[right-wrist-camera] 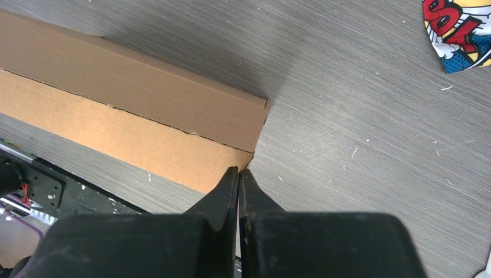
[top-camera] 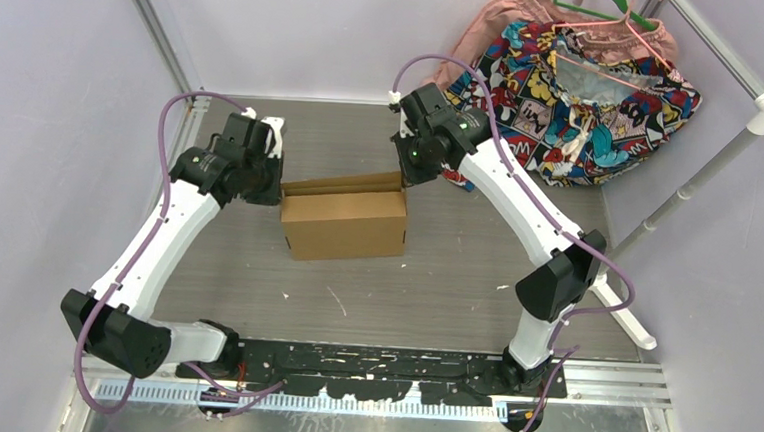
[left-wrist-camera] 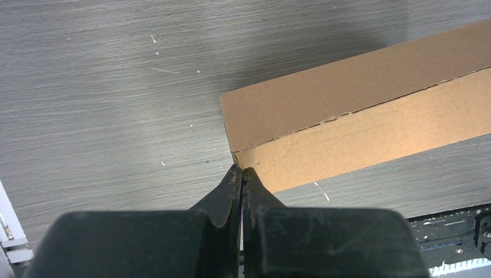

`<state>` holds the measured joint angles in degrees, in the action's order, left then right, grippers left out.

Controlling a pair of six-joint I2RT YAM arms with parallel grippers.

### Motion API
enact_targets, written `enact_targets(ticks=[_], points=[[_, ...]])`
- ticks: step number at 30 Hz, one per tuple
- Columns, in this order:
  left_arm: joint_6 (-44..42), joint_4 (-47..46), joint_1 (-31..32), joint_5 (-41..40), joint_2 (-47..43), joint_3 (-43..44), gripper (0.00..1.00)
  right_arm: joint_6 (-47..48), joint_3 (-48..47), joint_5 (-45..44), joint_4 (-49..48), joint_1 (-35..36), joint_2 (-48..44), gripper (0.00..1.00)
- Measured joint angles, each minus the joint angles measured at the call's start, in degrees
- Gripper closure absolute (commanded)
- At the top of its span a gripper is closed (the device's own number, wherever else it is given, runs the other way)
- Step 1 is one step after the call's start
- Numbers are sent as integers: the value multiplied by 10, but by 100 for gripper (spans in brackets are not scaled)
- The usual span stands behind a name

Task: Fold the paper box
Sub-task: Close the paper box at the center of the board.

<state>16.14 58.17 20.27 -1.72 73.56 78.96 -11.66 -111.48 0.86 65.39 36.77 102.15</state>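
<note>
wrist cams only catch part of the paper box point(left-wrist-camera: 359, 116), it runs off the right edge on the left cam and the left edge on the right one. comic-print cloth point(right-wrist-camera: 457, 29) is just a corner there. overhead the green hanger point(top-camera: 571, 1) gets clipped at the top

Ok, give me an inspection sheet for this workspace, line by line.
Surface: grey wood-grain table, small white specks.
Job's things: paper box, brown cardboard, folded up, mid-table.
Clutter: comic-print cloth, heaped in the far right corner.
Grippers: left gripper shut, tips at the box's left end; right gripper shut, tips at its right end.
Cables: purple cables looped along both arms.
Surroundings: pale walls, metal frame rails.
</note>
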Motion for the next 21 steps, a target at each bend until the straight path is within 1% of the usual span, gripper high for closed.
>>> enact_targets(ticks=[21], points=[[0, 9, 5, -8, 5, 7, 100, -11, -58, 13, 56, -3, 33, 99]])
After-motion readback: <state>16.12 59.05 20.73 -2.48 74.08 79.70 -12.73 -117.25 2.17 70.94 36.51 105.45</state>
